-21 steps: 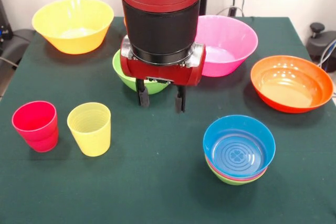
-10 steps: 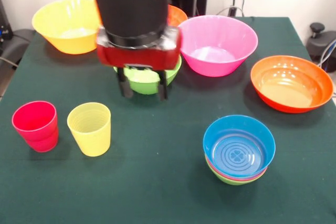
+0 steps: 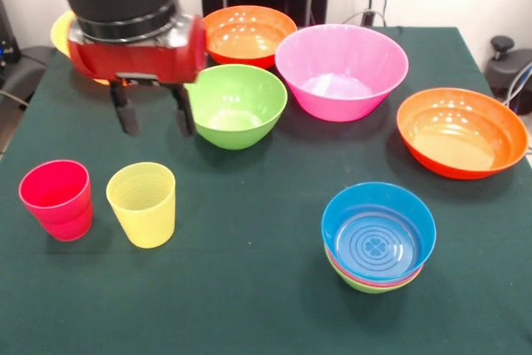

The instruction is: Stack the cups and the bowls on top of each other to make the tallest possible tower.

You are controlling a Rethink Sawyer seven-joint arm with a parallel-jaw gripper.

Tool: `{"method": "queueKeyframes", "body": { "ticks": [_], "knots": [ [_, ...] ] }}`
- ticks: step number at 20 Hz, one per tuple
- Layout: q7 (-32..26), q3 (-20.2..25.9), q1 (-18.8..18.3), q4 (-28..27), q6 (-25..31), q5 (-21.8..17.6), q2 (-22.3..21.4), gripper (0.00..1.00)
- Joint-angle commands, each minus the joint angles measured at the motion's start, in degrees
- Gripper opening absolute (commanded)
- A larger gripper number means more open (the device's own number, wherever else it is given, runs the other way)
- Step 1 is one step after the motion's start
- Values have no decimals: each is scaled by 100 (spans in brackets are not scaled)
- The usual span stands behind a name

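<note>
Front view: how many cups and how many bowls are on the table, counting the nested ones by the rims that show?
Cups: 2, red cup and yellow cup
Loose bowls: 5, yellow bowl, back orange bowl, green bowl, pink bowl, right orange bowl
Bowls in the tower: 3 rims show, blue bowl, pink-red bowl, light green bowl
Total: 10

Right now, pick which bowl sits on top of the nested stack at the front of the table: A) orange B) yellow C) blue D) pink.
C: the blue bowl sits uppermost in the stack, with pink and green rims showing beneath it.
</note>
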Motion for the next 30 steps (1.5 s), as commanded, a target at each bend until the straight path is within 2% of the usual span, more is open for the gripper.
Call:
{"method": "queueKeyframes", "body": {
  "ticks": [1, 15, 17, 20, 30],
  "knots": [
    [-1772, 629, -134, 1203, -403, -465, -267, 100],
    [-1577, 832, -355, 1791, -680, -652, -473, 100],
    [-1527, 898, -469, 2123, -870, -658, -603, 100],
    [-1458, 981, -554, 2302, -988, -732, -647, 100],
    [-1416, 1199, -700, 2308, -906, -942, -603, 100]
  ]
}}
